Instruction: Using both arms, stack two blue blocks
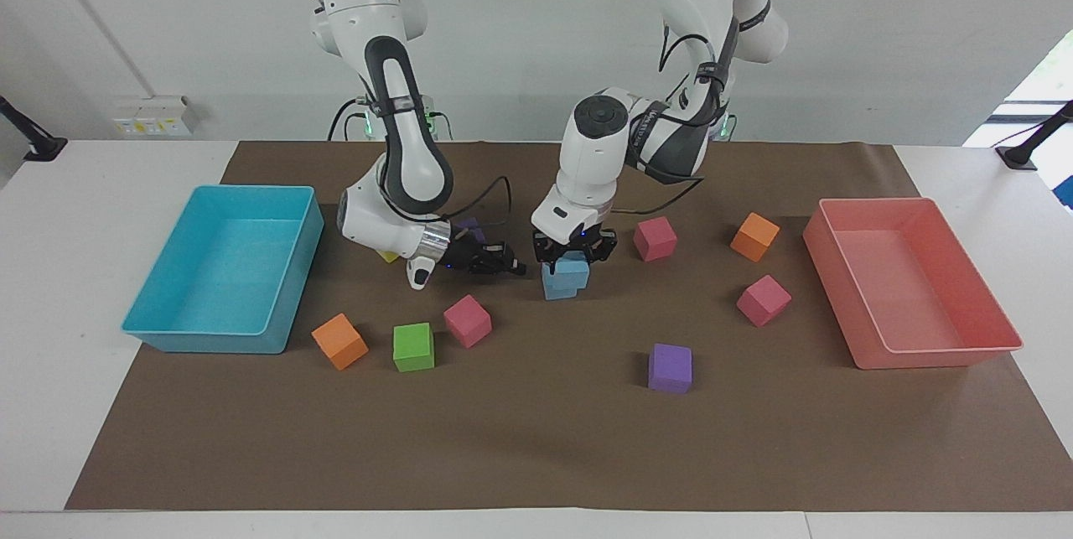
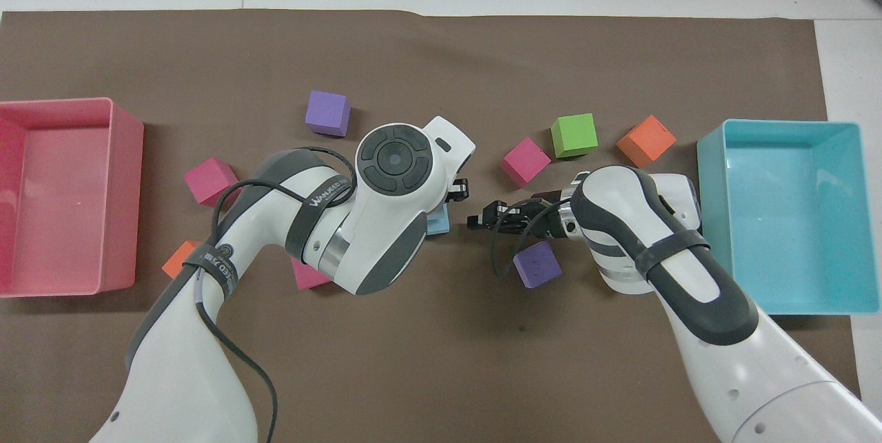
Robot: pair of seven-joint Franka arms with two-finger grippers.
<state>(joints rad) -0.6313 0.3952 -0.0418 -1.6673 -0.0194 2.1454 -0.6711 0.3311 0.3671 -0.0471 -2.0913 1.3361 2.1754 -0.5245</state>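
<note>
My left gripper [image 1: 574, 257] is shut on a light-blue block [image 1: 573, 269] and holds it right over the second blue block [image 1: 554, 287], which rests on the brown mat. The held block sits slightly off toward the left arm's end; I cannot tell whether the two touch. In the overhead view the left wrist hides both, with only a blue edge [image 2: 439, 224] showing. My right gripper [image 1: 512, 266] is shut and empty, low over the mat beside the lower block, toward the right arm's end, with its tip [image 2: 474, 222] pointing at the blocks.
A cyan tray [image 1: 209, 341] stands at the right arm's end and a pink tray [image 1: 930, 357] at the left arm's end. Pink cubes [image 1: 655, 238] [image 1: 764, 300] [image 1: 467, 320], orange cubes [image 1: 754, 236] [image 1: 339, 341], a green cube [image 1: 413, 346] and two purple cubes [image 1: 670, 368] lie scattered around.
</note>
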